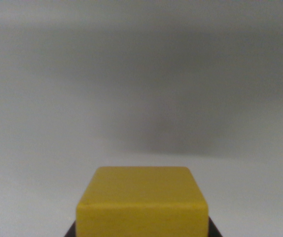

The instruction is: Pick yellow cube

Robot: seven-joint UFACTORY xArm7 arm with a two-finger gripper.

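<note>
The yellow cube (142,200) fills the bottom centre of the wrist view, very close to the camera, with its top face and front face showing. Only two dark slivers of my gripper (141,233) show, pressed against the cube's lower left and lower right sides at the frame's bottom edge. One dark finger (70,231) hugs the cube on the wrist view's left; the other sliver sits against its right side. The jaws stand shut on the cube. The cube's underside and the rest of the fingers are cut off by the frame.
Behind the cube lies a plain, blurred grey surface (141,74). A soft dark shadow (181,133) spreads across it above and right of the cube.
</note>
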